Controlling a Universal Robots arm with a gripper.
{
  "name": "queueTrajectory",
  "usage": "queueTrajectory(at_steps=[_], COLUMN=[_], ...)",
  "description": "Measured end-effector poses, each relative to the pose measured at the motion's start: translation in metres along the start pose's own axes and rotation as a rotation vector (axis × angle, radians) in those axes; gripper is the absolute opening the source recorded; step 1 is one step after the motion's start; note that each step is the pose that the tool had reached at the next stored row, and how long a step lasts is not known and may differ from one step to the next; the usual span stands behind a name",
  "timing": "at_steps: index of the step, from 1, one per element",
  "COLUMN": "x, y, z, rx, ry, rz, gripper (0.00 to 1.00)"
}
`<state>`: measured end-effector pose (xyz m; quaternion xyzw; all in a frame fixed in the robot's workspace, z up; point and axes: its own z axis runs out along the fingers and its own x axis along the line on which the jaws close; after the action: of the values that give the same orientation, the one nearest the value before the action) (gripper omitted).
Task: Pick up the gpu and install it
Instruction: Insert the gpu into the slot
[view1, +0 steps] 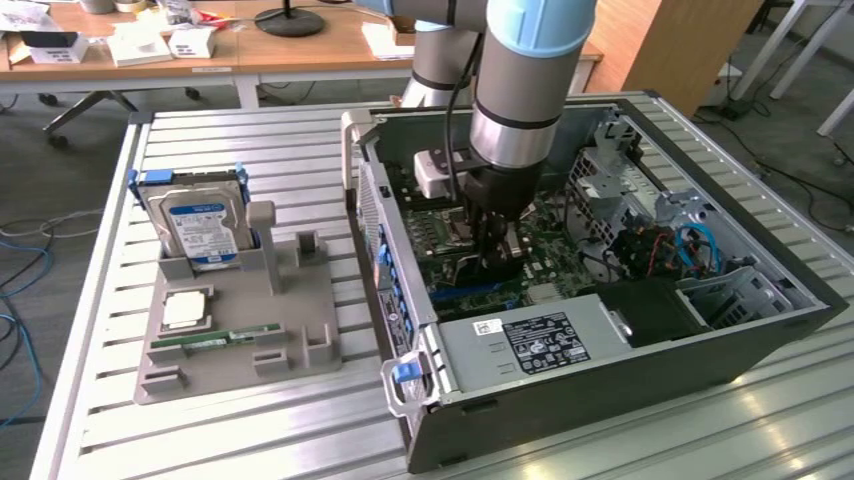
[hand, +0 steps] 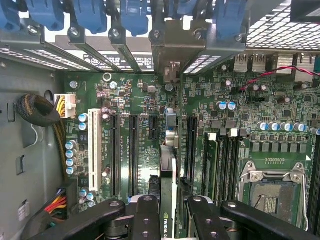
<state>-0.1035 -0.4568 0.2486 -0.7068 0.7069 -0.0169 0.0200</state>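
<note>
One robot arm (view1: 527, 80), one gripper (view1: 491, 265) with two fingers (hand: 147, 220), one gpu (hand: 168, 200). One open computer case (view1: 641, 400) with one motherboard (hand: 250, 100), one power supply (view1: 527, 340), one CPU socket (hand: 272, 192), one white expansion slot (hand: 93, 145) and several blue latches (view1: 404, 372). One gray parts tray (view1: 227, 380) with one hard drive (view1: 200, 225), one CPU (view1: 183, 310) and one RAM stick (view1: 214, 342). One wooden desk (view1: 307, 50).

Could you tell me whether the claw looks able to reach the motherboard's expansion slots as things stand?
Probably yes: the case is open on top, the claw hangs low inside it holding the gpu edge-on above the motherboard, and the black slots lie uncovered.
</note>
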Motion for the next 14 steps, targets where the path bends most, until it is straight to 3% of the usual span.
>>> queueTrajectory(at_steps=[14], x=[0.0000], y=[0.0006], z=[0.0011], rx=[0.0012], ry=[0.0000], rz=[0.000], gripper=[0.26])
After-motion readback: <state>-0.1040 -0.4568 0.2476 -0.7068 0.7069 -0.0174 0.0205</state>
